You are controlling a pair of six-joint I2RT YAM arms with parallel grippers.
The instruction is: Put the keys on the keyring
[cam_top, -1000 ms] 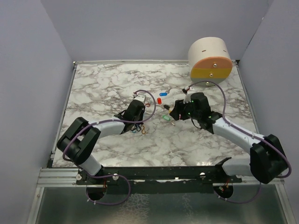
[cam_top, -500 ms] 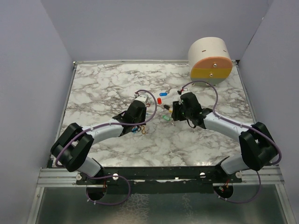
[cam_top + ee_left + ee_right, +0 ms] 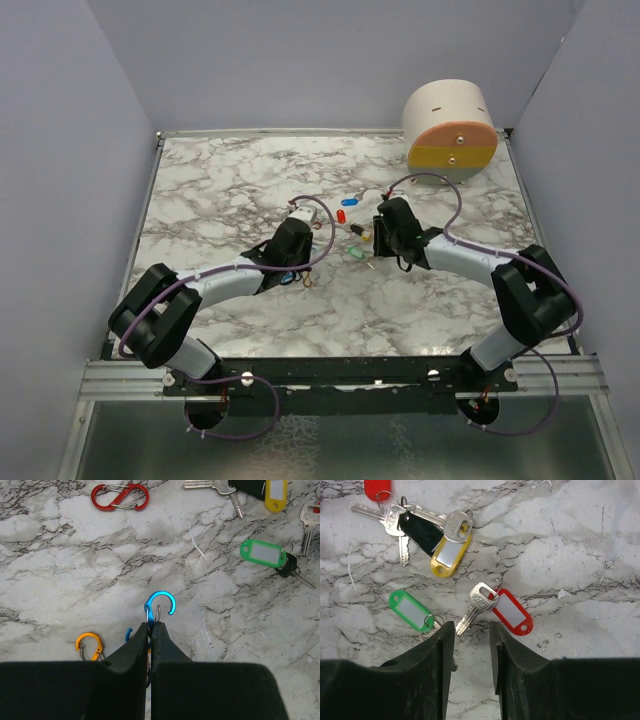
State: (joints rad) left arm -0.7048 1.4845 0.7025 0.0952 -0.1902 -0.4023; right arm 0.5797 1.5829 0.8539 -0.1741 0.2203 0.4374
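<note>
**Key-threading set on a marbled worktop [image 3: 200,180]: progress entry**

- **Left jaws:** closed tight on the blue clip [image 3: 159,605] of the keyring [image 3: 297,279], with its hooked end projecting forward over the worktop.
  - An orange clip [image 3: 89,645] lies just beside them. Whether it is linked to the blue one cannot be told.
  - A red S-shaped clip [image 3: 120,496] lies well apart, unattached.
- **Centre:** the keys [image 3: 451,524], all loose.
  - One bunch carries a black tag [image 3: 422,530] and a yellow tag [image 3: 449,555].
  - A green-tagged key [image 3: 410,610] and a red-tagged key [image 3: 481,600] lie singly.
  - A further red tag [image 3: 377,487] and a blue tag [image 3: 349,201] sit beyond.
- **Right jaws:** part open and empty, hovering low, with the red-tagged key's blade just ahead of the gap.
- **Far right:** a beige drum [image 3: 450,125], not involved.
- **Status, as judged:** no key hangs on any clip. The ring is in hand. Picking up a key and threading it, then the others, is yet to be done.
</note>
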